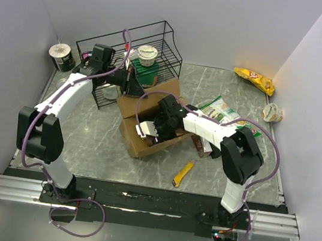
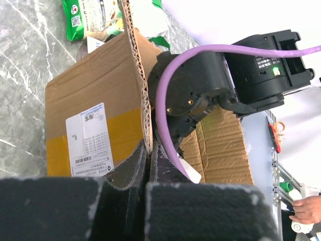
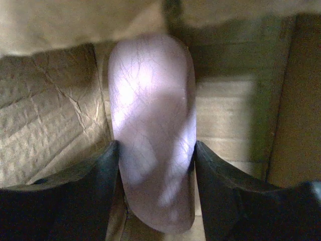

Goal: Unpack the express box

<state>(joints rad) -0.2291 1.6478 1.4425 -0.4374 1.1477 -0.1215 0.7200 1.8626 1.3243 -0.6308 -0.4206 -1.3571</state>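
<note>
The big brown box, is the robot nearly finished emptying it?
Partway. Done: the brown cardboard box is open, and green snack packets lie on the table beside it. In hand: the left gripper pinches a flap, while the right gripper reaches inside, fingers against both sides of a pale lilac oval object. Left: lifting that out. Whether more hides inside can't be seen.
</note>
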